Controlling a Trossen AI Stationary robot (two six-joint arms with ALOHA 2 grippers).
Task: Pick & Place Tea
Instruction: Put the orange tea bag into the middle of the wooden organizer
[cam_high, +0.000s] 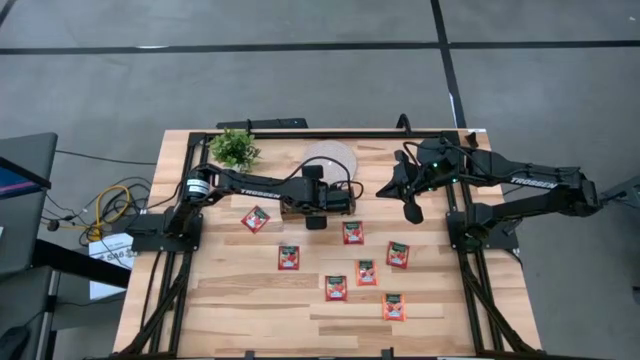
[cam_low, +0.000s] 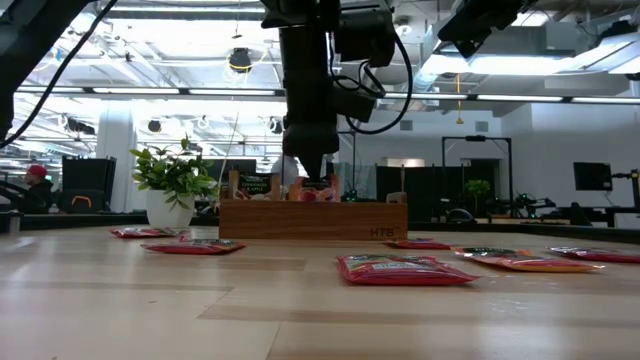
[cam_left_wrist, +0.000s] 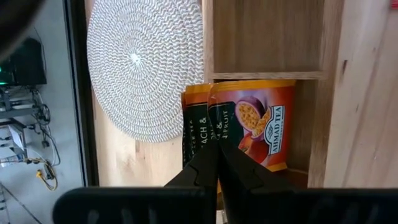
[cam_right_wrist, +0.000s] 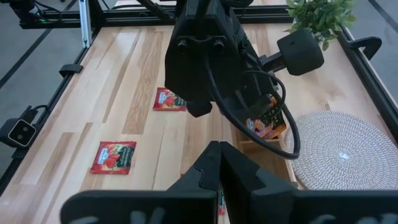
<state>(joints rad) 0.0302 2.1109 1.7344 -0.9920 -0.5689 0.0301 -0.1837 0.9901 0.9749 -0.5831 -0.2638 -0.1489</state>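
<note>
Two orange tea sachets (cam_left_wrist: 255, 121) stand overlapping, faces up, in the middle compartment of the wooden tray (cam_left_wrist: 267, 74), their tops showing above its wall (cam_low: 320, 190). My left gripper (cam_left_wrist: 217, 149) is shut, slanting down over that compartment, its tips in front of the front sachet's near corner. Several red tea sachets (cam_high: 352, 232) lie flat on the table between the tray and the near edge. My right gripper (cam_right_wrist: 217, 155) is shut and raised above the table's right side (cam_high: 412, 208), holding nothing. My left gripper's shut fingertips (cam_left_wrist: 214, 163) come slanting down from above at the near corner of the front orange sachet (cam_left_wrist: 231, 142), where it overlaps the one behind. The fingers hide that corner. Whether they touch or pinch the sachet I cannot tell.
A round white woven disc (cam_high: 330, 160) lies just beyond the tray. A small potted plant (cam_high: 235, 148) stands at the far left. A black frame (cam_high: 300, 132) borders the table. Bare wood lies toward the near edge (cam_high: 250, 310).
</note>
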